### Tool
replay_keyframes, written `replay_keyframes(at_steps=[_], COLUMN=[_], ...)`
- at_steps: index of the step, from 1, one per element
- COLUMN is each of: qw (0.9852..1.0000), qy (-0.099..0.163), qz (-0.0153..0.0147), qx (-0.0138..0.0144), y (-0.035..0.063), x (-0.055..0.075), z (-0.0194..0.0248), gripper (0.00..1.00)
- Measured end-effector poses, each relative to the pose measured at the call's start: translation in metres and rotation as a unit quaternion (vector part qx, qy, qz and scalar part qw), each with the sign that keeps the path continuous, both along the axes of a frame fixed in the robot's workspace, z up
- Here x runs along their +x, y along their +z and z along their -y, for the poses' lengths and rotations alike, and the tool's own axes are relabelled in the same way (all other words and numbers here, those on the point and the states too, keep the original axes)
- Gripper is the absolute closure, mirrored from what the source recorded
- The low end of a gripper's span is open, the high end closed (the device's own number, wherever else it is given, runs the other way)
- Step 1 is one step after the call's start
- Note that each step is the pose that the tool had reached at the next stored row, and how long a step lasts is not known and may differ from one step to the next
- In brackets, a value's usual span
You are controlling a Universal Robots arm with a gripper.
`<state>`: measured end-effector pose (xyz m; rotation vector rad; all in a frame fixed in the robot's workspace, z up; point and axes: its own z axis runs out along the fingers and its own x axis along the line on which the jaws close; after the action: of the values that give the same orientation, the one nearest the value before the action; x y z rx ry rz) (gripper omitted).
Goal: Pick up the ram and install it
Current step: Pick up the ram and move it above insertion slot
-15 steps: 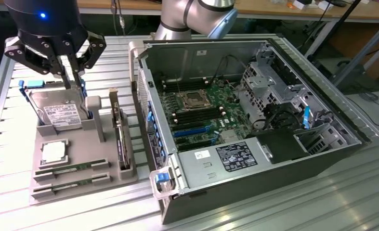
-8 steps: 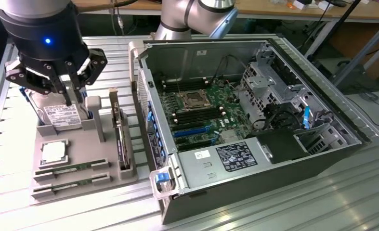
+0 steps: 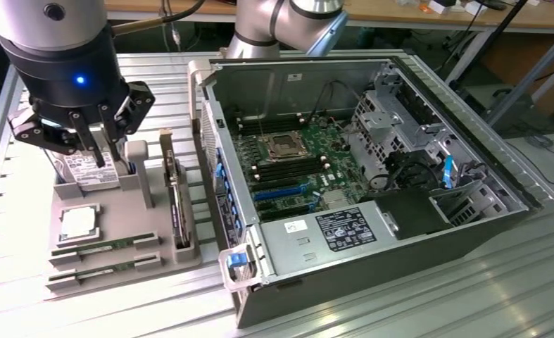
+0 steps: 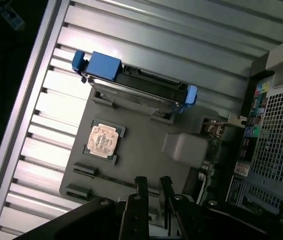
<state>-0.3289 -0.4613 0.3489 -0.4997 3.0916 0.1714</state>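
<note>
**Item:** ram (image 3: 104,246), a slim green memory stick. It is one of two seated in the grey parts tray (image 3: 143,224) on the slatted worktop (image 3: 14,211), at the lower left of the exterior view.

**Handling (judged):** light, stiff, and fragile at the chips and contacts. Best pinched across the flat faces at mid-length.

**Tool** (image 3: 108,163): fingers slightly apart and empty. It hangs over the hard drive (image 3: 84,176) at upper left, apart from the ram.

We see bright light washing the ribbed desk (image 3: 14,239) white at seven o'clock; in the wrist view glare flares at nine o'clock, deep shadow at eleven.
</note>
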Motion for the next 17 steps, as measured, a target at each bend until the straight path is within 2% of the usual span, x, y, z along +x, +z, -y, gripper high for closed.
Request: replay_keyframes(at_steps=[3,5,7,10,11,12,13,14,15,16,17], qw=[0.9995,0.9984,0.9946,0.9889,0.9878,0.9847,0.9788,0.9754,0.9729,0.9697,0.9677], qy=[0.030,0.056,0.104,0.149,0.156,0.174,0.205,0.221,0.231,0.244,0.252], qz=[0.0000,0.0000,0.0001,0.0004,0.0005,0.0006,0.0007,0.0007,0.0007,0.0007,0.0008], qx=[0.0000,0.0001,0.0001,0.0000,0.0000,0.0000,0.0000,0.0000,0.0000,0.0000,0.0001], y=[-0.0021,-0.0034,-0.0065,-0.0123,-0.0130,-0.0148,-0.0179,-0.0195,-0.0207,-0.0220,-0.0228], x=[0.000,0.000,0.000,0.000,0.000,0.000,0.000,0.000,0.000,0.000,0.000], z=[0.0000,0.0000,0.0001,0.0008,0.0008,0.0009,0.0009,0.0009,0.0009,0.0009,0.0009], gripper=[0.76,0.76,0.76,0.76,0.76,0.76,0.76,0.76,0.76,0.76,0.76])
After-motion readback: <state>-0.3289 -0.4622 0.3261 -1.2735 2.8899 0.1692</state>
